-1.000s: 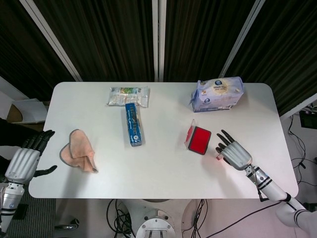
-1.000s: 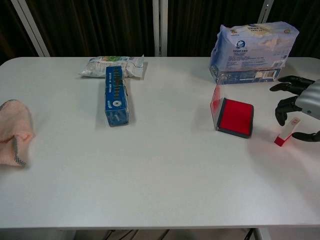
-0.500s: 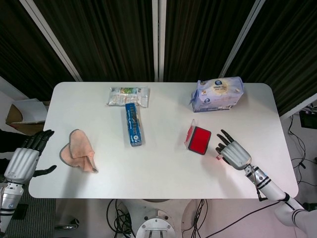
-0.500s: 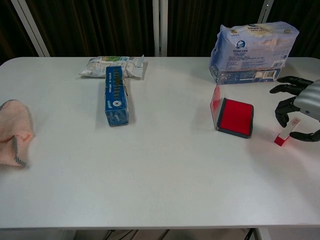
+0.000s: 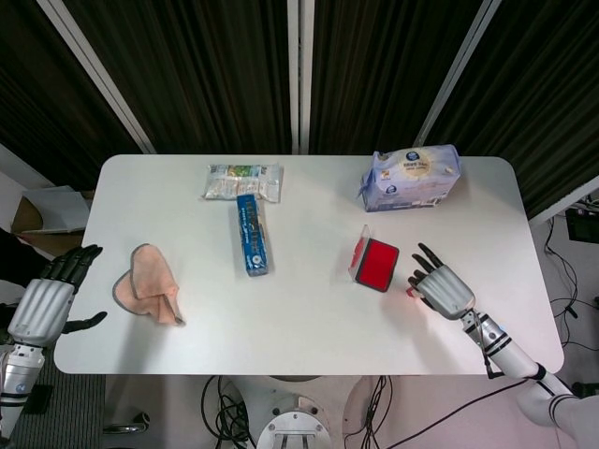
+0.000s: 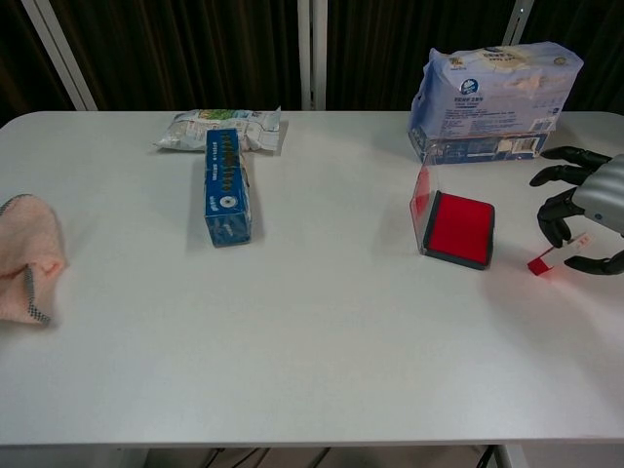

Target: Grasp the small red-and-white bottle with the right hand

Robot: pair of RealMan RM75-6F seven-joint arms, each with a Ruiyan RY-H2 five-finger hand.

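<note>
The small red-and-white bottle (image 6: pixel 556 255) lies tilted on the white table (image 6: pixel 312 341), red end toward the left, just right of the red case. In the head view only its red tip (image 5: pixel 411 293) shows under the hand. My right hand (image 6: pixel 589 209) (image 5: pixel 440 287) hovers over the bottle's white end, fingers spread above it and thumb below it, not closed on it. Whether a fingertip touches the bottle I cannot tell. My left hand (image 5: pixel 49 297) hangs off the table's left edge with its fingers apart, holding nothing.
A red case (image 6: pixel 456 227) with a clear lid stands left of the bottle. Behind it sits a pack of tissues (image 6: pixel 497 88). A blue box (image 6: pixel 226 185), a snack bag (image 6: pixel 219 129) and a pink cloth (image 6: pixel 24 255) occupy the left half.
The bottle has tipped lower and shifted slightly left. The right hand has closed a little, and the left hand has stayed still.
</note>
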